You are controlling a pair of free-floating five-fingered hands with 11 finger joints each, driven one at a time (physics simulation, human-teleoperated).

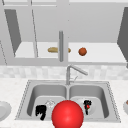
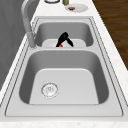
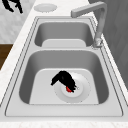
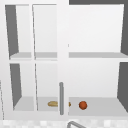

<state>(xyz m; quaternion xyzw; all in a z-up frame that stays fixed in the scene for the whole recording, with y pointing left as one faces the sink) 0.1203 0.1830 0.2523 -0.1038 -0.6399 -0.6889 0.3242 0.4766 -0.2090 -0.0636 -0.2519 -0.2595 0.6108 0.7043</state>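
Note:
My right hand [image 1: 87, 106] is down in the right basin of the steel sink [image 1: 23, 100]. Its fingers are curled round a small red thing [image 3: 68, 88] that rests on a white plate [image 3: 83, 90] on the basin floor. From the left side the same hand [image 2: 64, 39] shows in the far basin, with the red thing [image 2: 60, 45] under its fingertips. My left hand [image 1: 41, 111] hangs in the air by the left basin's front, fingers relaxed and pointing down; it also shows as a hand [image 3: 13, 5] at the top left of the right side view. A large red ball [image 1: 67, 114] covers the sink's front middle.
The faucet [image 1: 75, 70] stands behind the divider, spout swung right. A drain [image 2: 50, 89] sits in the left basin. A white plate [image 1: 3, 110] lies on the left counter, and another [image 2: 80, 7] with a brown bit on the right. In the open cabinet lie a bread roll [image 4: 53, 103] and an orange ball [image 4: 82, 105].

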